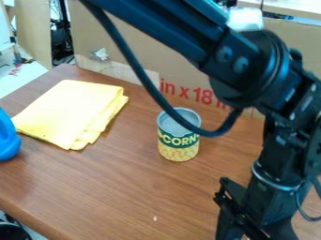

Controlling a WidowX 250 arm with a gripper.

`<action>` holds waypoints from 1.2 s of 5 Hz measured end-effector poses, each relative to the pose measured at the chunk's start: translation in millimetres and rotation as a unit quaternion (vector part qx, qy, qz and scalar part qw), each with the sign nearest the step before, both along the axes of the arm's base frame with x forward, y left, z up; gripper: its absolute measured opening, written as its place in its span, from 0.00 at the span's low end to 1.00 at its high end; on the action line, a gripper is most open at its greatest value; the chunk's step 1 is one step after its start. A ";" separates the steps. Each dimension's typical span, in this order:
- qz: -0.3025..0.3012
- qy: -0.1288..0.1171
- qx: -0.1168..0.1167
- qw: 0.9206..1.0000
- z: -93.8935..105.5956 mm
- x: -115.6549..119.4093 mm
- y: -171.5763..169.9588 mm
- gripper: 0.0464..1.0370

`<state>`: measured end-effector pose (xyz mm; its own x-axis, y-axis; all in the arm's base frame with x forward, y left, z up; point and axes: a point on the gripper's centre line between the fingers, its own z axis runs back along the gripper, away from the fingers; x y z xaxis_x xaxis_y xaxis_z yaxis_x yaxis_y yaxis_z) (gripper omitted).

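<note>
Black metal pincer point(246, 216) over brown wood-grain counter point(125, 190) — can't tell if spread.
Upright green-and-yellow-labelled tin point(179, 149) nearest — folded yellow cloth point(72, 110) by back-left corner.

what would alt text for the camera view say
A black robot arm hangs over the right side of a wooden table, its end effector at lower right; a can stands upright near the middle, a folded yellow cloth at left, cardboard behind.
</note>
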<state>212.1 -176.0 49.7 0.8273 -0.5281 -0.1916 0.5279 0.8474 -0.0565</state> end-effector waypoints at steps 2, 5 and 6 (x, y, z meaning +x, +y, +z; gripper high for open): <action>0.036 -0.006 -0.014 0.999 -12.9 20.1 18.7 0.59; 0.040 -0.063 -0.099 0.992 39.3 22.0 26.5 0.97; 0.050 -0.107 -0.114 0.986 76.2 21.1 37.9 0.96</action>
